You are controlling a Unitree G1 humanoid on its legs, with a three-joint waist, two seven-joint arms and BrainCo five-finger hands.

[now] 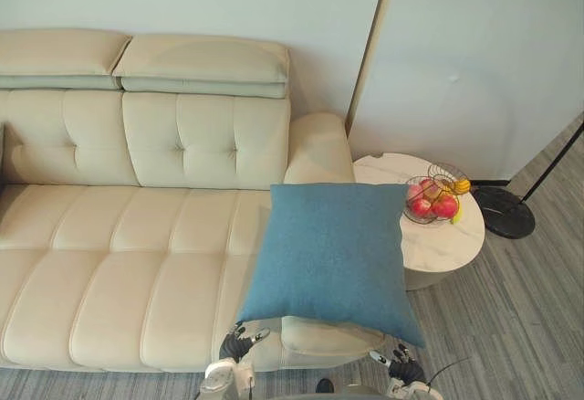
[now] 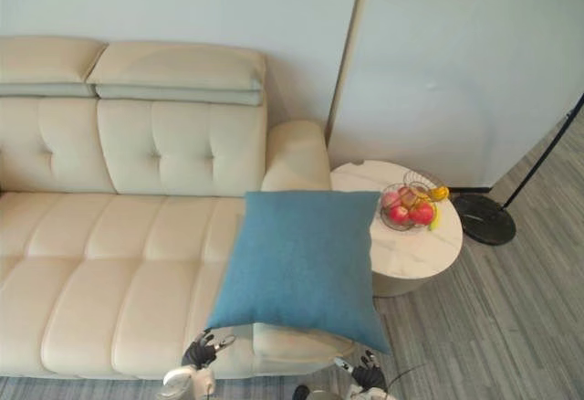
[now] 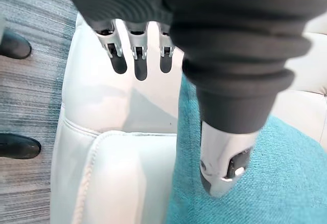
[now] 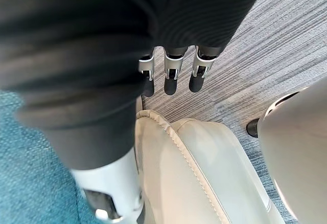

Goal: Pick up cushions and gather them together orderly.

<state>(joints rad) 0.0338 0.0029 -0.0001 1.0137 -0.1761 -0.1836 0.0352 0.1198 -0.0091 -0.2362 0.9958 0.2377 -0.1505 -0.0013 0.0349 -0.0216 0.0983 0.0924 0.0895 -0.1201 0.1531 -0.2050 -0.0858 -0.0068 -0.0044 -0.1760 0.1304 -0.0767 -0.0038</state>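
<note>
One blue cushion [image 1: 333,254], lying on right end of cream sofa [image 1: 119,263], near-right corner hanging past the armrest's outer side. Far corner close to side table [image 1: 447,245]; contact unclear. Left hand [image 1: 235,345] at near-left corner, fingers straight, thumb over the fabric, nothing held. Right hand [image 1: 401,366] by near-right corner, fingers slack, empty. Probably light, soft, floppy; woven cover should grip well. Best pinched at both near corners to limit sag. Fruit basket [image 1: 433,201] nearby, so lift clear of it.
</note>
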